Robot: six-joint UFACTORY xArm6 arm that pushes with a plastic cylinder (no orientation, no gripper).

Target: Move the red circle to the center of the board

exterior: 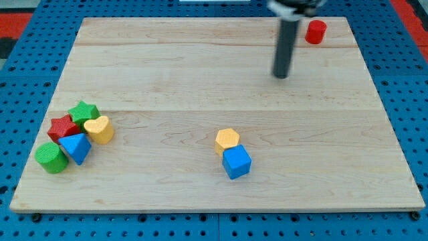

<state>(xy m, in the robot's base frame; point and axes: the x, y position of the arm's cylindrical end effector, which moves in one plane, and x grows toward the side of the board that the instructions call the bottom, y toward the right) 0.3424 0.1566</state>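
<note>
Circle view's top right; my tip lower-left, apart.

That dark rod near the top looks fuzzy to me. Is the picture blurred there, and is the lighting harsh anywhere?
In the camera view, the rod is soft-edged down to my tip, left of and below the red circle; the blue cube and the other blocks look sharper. In the same view, lighting is even, shadows faint, and the wooden board shows no glare.
</note>
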